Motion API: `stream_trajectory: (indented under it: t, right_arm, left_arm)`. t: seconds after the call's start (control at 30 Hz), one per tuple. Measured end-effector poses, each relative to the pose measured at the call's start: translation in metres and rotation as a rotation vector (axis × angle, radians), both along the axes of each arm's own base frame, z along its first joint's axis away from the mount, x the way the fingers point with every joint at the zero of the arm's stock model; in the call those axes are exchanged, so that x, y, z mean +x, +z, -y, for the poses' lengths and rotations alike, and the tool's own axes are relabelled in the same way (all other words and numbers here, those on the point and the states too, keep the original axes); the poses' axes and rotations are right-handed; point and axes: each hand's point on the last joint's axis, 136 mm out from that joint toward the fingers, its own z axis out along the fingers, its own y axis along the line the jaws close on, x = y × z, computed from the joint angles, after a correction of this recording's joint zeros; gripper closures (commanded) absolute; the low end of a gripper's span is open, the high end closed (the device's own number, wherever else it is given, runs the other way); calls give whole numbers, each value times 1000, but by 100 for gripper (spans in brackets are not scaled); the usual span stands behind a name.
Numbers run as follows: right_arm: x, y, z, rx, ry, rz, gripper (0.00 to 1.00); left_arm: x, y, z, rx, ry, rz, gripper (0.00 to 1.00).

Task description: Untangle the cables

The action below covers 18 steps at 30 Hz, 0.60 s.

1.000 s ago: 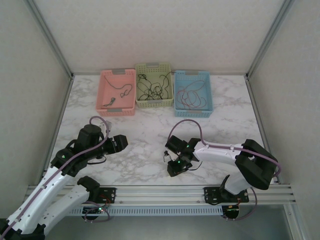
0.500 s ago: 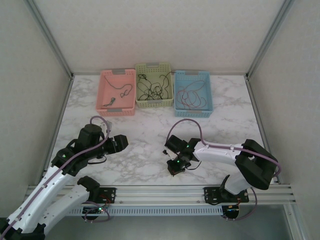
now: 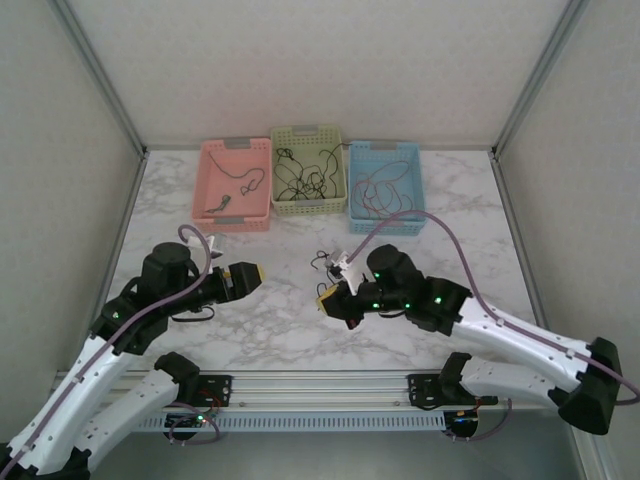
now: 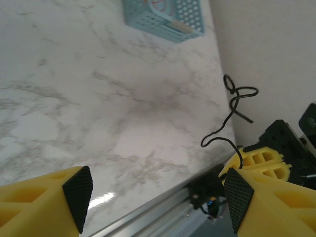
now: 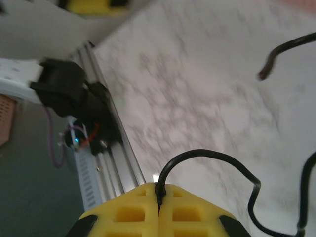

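Right end effector [image 3: 328, 297] clamped shut on a thin black wire cable [image 3: 323, 263], over the white marble tabletop [image 3: 280, 335], well in front of the light blue plastic basket [image 3: 388, 226] and slightly to its left. In the right wrist view, the cable [image 5: 212, 155] loops out from between the touching yellow fingertips [image 5: 190, 217]. Left end effector [image 3: 252, 272] open, empty, farther left of the basket, apart from the cable. A thin reddish cable [image 3: 380, 190] lies coiled inside the basket.
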Motion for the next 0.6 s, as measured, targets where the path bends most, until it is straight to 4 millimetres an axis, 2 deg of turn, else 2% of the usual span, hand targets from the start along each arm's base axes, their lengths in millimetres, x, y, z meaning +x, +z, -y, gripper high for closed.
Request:
stream_trajectory:
  t: [0.07, 0.23, 0.6]
  right_arm:
    - [-6, 17, -2, 84, 55, 94, 100]
    - [-9, 33, -3, 168, 122, 269, 100]
    - [-7, 27, -13, 151, 177, 332, 100]
  left_arm:
    - [-4, 10, 7, -51, -33, 7, 22]
    - [-12, 31, 19, -146, -103, 24, 21]
    - [-18, 78, 49, -350, -200, 68, 27]
